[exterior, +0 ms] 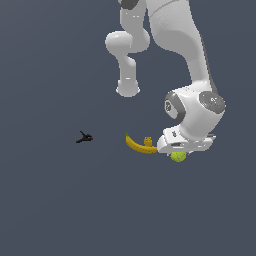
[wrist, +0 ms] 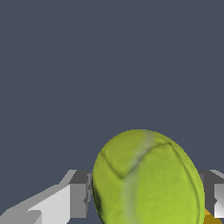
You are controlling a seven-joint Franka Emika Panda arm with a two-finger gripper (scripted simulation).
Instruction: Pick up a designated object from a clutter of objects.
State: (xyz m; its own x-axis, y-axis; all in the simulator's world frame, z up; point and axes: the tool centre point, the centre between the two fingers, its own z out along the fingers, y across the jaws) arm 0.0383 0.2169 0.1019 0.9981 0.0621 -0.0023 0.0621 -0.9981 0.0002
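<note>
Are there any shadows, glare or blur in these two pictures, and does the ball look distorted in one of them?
Exterior view: flat, even light, no cast shadows on the floor, no glare; the ball is small and half hidden under the gripper. Wrist view: the ball fills the lower part and looks stretched into an oval, its texture soft; the fingers beside it are sharp-edged.

White arm bent low, pincer point(wrist: 144, 197) (fingers point(wrist: 78, 194) apart) straddling something.

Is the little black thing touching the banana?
No, the black clamp lies alone, well off toward the exterior view's left of the banana, with bare floor between them.
</note>
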